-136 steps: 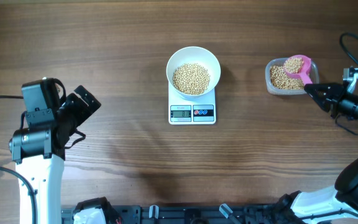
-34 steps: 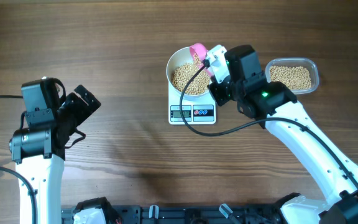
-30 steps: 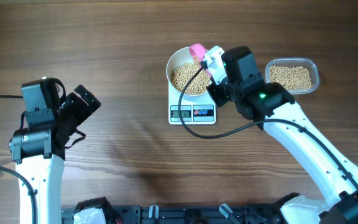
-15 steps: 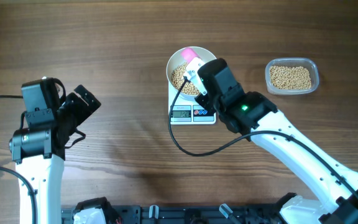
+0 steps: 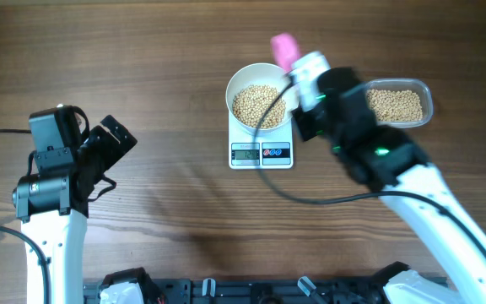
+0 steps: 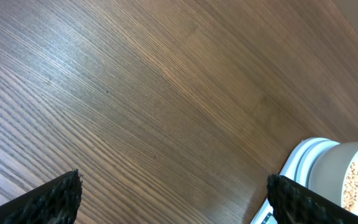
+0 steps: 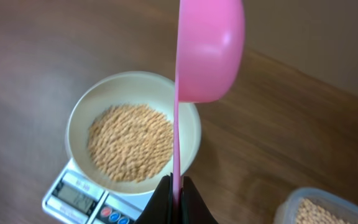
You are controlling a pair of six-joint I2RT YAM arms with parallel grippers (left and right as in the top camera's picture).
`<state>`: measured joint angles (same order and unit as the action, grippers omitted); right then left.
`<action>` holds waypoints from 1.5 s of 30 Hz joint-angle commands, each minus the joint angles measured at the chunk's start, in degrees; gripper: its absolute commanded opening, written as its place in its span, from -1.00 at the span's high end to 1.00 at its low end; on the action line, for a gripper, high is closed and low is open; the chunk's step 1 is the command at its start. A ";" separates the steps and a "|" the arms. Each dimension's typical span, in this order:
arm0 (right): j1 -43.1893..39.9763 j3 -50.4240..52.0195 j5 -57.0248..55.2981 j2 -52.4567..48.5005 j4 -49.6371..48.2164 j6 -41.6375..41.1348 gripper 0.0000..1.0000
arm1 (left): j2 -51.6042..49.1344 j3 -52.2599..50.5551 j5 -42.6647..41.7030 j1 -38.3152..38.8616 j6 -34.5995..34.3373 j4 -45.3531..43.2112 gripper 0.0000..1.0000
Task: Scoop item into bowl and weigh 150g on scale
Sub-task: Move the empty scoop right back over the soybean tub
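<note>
Pinching the handle of the pink scoop (image 7: 210, 50) between tightly closed jaws, the right gripper (image 7: 176, 200) holds it tipped on edge above the bowl (image 7: 78, 115) at its far rim; the beans (image 7: 129, 140) lie heaped in that bowl on the scale (image 7: 73, 196), below the scoop. The left gripper (image 6: 176, 194) gapes wide, holding nothing, well apart over the table (image 6: 135, 93)

beans (image 5: 259, 106) in bowl (image 5: 236, 84) — bowl on scale (image 5: 261, 154), tub (image 5: 396, 104) right of scale

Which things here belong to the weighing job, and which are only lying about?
Job: beans, white bowl, scale, pink scoop in the shut right gripper, clear tub of beans.
Lying about: only the left gripper, open and idle over the wooden table.
</note>
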<state>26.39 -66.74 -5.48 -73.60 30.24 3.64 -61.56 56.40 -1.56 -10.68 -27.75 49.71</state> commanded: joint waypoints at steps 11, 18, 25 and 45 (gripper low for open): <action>-25.27 -1.84 9.75 3.72 1.57 -17.22 0.91 | -0.11 -0.04 -0.31 -0.37 0.28 -0.15 -1.00; -29.00 -1.38 1.20 1.92 10.95 -4.31 0.91 | -0.11 -0.04 -0.31 -0.37 0.28 -0.15 -1.00; -29.00 -1.22 -3.13 -5.27 14.88 0.59 0.91 | -0.11 -0.04 -0.31 -0.37 0.28 -0.15 -1.00; -29.05 -1.16 -12.22 -13.84 16.68 5.44 0.91 | -0.11 -0.04 -0.31 -0.37 0.28 -0.15 -1.00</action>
<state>-2.57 -67.13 -12.36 -86.80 47.75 5.52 -61.56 56.40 -1.56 -10.68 -27.75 49.69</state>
